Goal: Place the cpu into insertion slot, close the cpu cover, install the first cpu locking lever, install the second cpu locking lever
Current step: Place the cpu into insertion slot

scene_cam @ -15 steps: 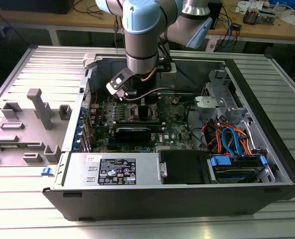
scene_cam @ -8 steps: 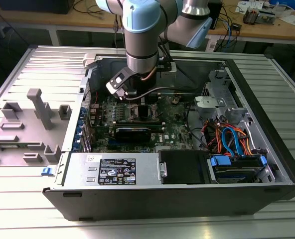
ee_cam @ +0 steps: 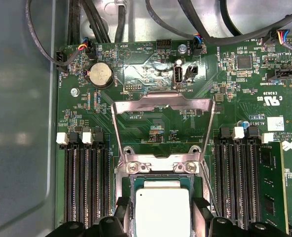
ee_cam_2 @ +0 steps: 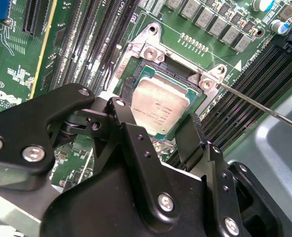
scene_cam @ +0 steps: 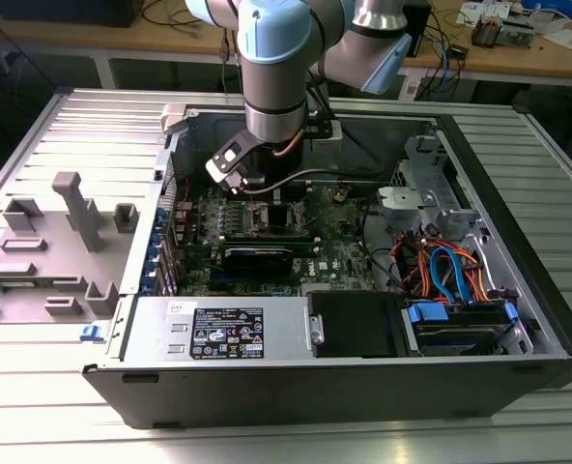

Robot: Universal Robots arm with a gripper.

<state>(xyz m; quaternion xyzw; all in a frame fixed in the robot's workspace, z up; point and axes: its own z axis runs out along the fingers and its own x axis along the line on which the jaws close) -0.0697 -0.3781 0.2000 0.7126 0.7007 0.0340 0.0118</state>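
In the exterior view the arm reaches down into an open computer case (scene_cam: 518, 251), and the gripper (scene_cam: 267, 191) sits low over the green board (scene_cam: 339, 253); from here the jaws cannot be judged. In the second wrist view the gripper (ee_cam_2: 161, 112) has its jaws drawn in narrow around the chip (ee_cam_2: 158, 106), one black finger (ee_cam_2: 194, 133) against one edge and the other on the opposite side. The chip lies flat between the jaws inside the socket (ee_cam_2: 151, 49), whose silvery rim shows just beyond them, and a thin metal rod (ee_cam_2: 264, 106) runs off to one side, apart from the jaws. In the first wrist view the gripper (ee_cam: 162, 216) clasps the chip (ee_cam: 163, 210) in the socket (ee_cam: 161, 168). Further beyond the jaws the cover (ee_cam: 161, 104) is swung open, its window showing bare board. Long black memory slots (ee_cam: 84, 182) flank the jaws on both sides.
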